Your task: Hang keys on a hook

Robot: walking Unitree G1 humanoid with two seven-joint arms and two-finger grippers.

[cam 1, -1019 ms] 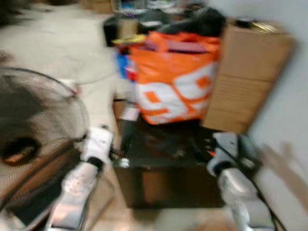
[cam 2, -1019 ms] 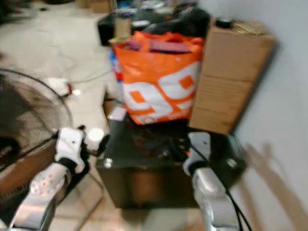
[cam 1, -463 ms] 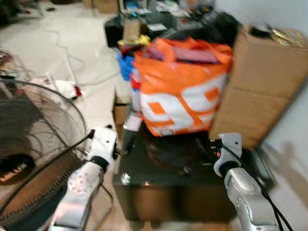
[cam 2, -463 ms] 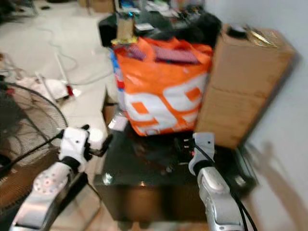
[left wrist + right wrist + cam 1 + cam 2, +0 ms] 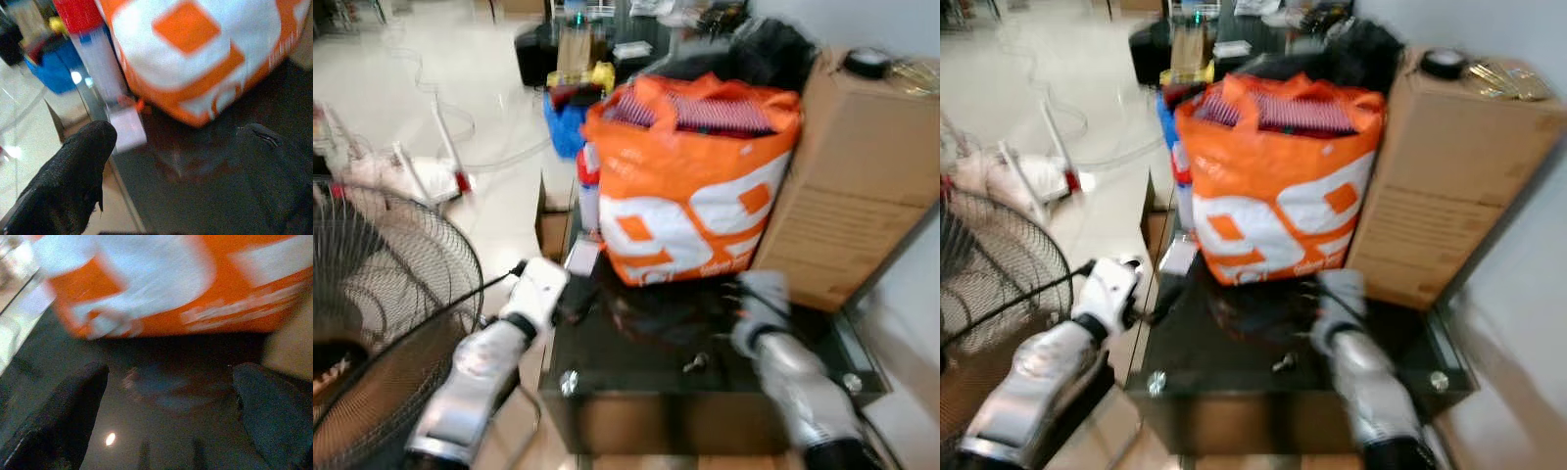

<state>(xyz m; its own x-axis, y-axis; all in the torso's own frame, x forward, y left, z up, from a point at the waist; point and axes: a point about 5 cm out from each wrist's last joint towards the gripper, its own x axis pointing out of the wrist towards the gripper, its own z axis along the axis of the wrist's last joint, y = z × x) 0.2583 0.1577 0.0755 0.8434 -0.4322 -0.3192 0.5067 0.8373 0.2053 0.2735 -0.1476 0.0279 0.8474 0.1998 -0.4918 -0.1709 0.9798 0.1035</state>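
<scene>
A small metal bunch that looks like keys (image 5: 695,363) lies on the black glass table (image 5: 626,377), near its front edge. My left gripper (image 5: 579,297) hovers over the table's left edge with its two fingers wide apart and nothing between them; the left wrist view faces the orange bag's lower corner. My right gripper (image 5: 732,292) is over the table just behind the keys, close to the bag's base. It is open (image 5: 171,374) and empty too. Both arms are blurred in the eye views.
A full orange and white bag (image 5: 690,176) stands at the back of the table, with a tall cardboard box (image 5: 847,186) to its right against the wall. A wire-caged fan (image 5: 382,294) stands at my left. Clutter and cables lie on the floor behind.
The view has shifted and come closer to the table. Both arms have reached further forward over the glass toward the bag, and the keys now show near the front edge.
</scene>
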